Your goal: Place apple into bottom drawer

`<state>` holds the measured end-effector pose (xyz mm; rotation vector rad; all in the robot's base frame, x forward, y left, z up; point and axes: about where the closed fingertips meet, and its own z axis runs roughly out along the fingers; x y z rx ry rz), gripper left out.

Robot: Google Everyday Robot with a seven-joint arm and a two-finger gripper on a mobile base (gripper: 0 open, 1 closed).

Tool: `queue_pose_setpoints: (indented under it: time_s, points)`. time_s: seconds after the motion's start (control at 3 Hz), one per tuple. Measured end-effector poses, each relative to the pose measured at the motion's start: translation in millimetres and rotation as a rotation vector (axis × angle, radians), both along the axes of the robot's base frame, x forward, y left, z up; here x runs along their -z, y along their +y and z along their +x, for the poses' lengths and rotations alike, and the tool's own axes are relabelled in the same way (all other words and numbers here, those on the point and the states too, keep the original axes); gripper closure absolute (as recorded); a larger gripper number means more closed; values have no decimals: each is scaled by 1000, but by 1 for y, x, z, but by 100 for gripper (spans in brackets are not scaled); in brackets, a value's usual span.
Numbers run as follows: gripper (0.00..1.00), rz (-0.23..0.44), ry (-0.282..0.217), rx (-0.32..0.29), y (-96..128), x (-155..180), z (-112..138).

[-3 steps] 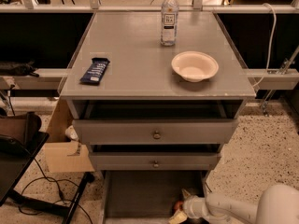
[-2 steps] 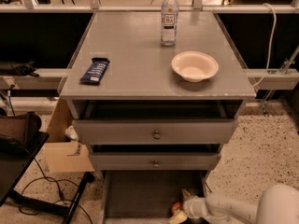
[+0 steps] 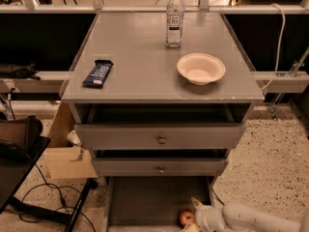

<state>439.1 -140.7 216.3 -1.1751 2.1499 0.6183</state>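
Note:
The apple [image 3: 186, 218], red-orange, lies on the grey floor of the pulled-out bottom drawer [image 3: 145, 202], near its front right corner. My gripper [image 3: 193, 215] reaches into the drawer from the lower right on a white arm. Its jaws stand open on either side of the apple's right part, with one yellowish fingertip [image 3: 196, 203] behind the apple and one in front at the frame's lower edge. I cannot tell whether the fingers touch the apple.
Above are two grey drawers with round knobs [image 3: 161, 139], both slightly pulled out. On the cabinet top stand a white bowl [image 3: 201, 68], a water bottle [image 3: 175, 17] and a dark blue snack bar [image 3: 98, 73]. A cardboard box [image 3: 65, 153] and cables lie at the left.

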Motion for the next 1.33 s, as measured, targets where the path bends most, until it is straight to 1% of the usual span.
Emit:
queue_pose_setpoints:
  time_s: [0.33, 0.67, 1.0, 1.33]
  points:
    - [0, -30, -14, 34, -18, -84, -36]
    - [0, -86, 3, 31, -21, -138, -63]
    - [0, -216, 98, 117, -18, -182, -84]
    - [0, -333, 153, 240, -32, -211, -96]
